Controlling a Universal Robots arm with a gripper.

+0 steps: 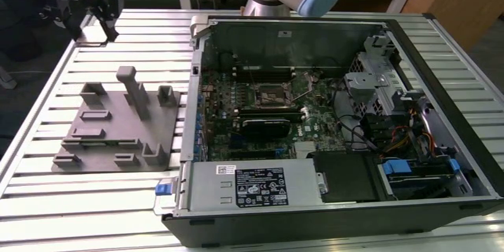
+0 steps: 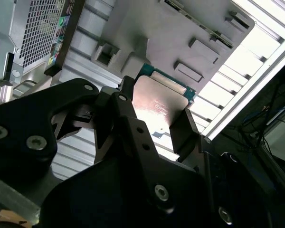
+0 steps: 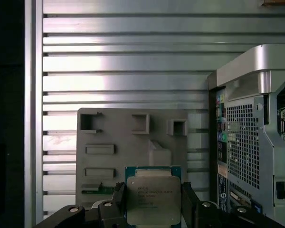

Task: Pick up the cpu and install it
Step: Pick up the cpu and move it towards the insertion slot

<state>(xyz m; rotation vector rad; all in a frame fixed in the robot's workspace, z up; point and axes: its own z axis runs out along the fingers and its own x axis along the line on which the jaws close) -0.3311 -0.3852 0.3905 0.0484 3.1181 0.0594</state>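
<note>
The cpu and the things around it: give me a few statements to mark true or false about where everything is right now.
1. The cpu sits between the fingers of the gripper. True.
2. The cpu is already seated in the motherboard socket. False: the gripper holds it above the grey fixture plate, outside the case.
3. The computer case lies on its side with its interior open to view. True.
4. The grey fixture plate lies inside the computer case. False: it rests on the slatted table beside the case, on the exterior view's left.
</note>
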